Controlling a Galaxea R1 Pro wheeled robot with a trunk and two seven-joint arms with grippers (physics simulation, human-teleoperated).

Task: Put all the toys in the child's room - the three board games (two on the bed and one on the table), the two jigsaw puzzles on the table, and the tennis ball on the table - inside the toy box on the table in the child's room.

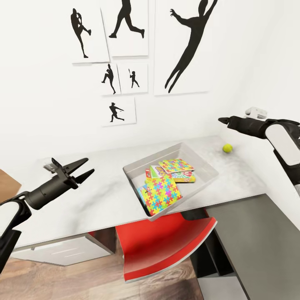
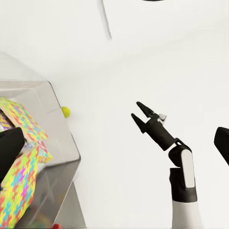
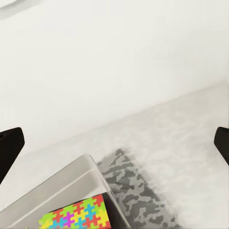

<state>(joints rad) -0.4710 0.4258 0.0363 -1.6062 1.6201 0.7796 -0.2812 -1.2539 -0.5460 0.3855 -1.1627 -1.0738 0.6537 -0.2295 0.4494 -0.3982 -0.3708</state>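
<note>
puzzles (image 1: 163,191) half bury board games (image 1: 177,170) in the toy box (image 1: 137,175); tennis ball (image 1: 227,148) outside; left gripper (image 1: 85,168) and right gripper (image 1: 221,120) both gape, empty.

I see the table (image 1: 104,196), a light grey top joined to a dark grey section at my right. The toy box (image 1: 166,154) sits on it near the front edge, and the tennis ball (image 1: 227,148) lies apart, toward the wall corner.
</note>
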